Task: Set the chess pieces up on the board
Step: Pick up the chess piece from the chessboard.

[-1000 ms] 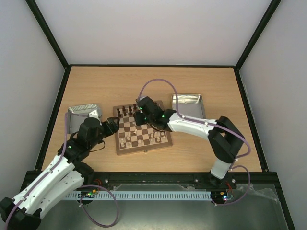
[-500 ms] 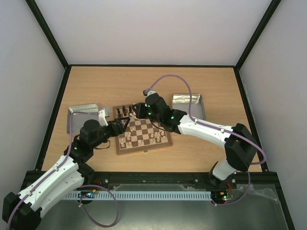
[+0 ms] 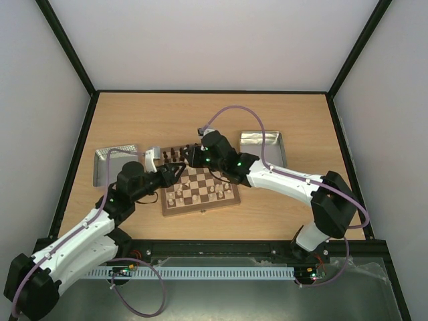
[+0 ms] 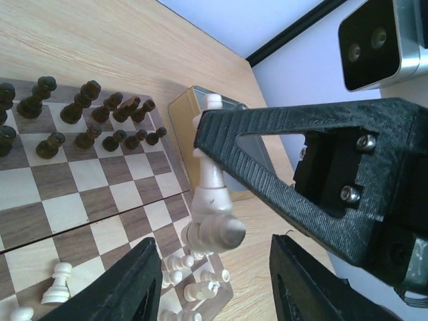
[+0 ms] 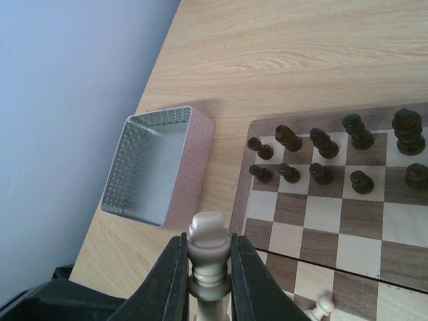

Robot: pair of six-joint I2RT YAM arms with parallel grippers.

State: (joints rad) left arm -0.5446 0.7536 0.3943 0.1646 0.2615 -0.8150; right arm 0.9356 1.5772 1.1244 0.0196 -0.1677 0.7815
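My right gripper [image 5: 208,244] is shut on a tall pale chess piece [image 5: 207,234] and holds it in the air over the board's far left edge [image 3: 189,158]. In the left wrist view the piece [image 4: 212,200] hangs base-first between my left gripper's [image 4: 214,244] wide-open jaws, which do not touch it. My left gripper [image 3: 175,172] sits at the board's left side. The board [image 3: 200,209] has dark pieces [image 3: 175,154] on its far rows and pale pieces [image 3: 194,196] on its near rows. Some pale pieces [image 4: 194,284] lie on their sides.
A metal tin [image 3: 107,164] stands left of the board, also in the right wrist view [image 5: 157,167]. A second tin [image 3: 263,144] stands to the right of the board. Black frame rails edge the table.
My left gripper has moved right to the board's left side. My right gripper has held the pale piece almost still over the board.
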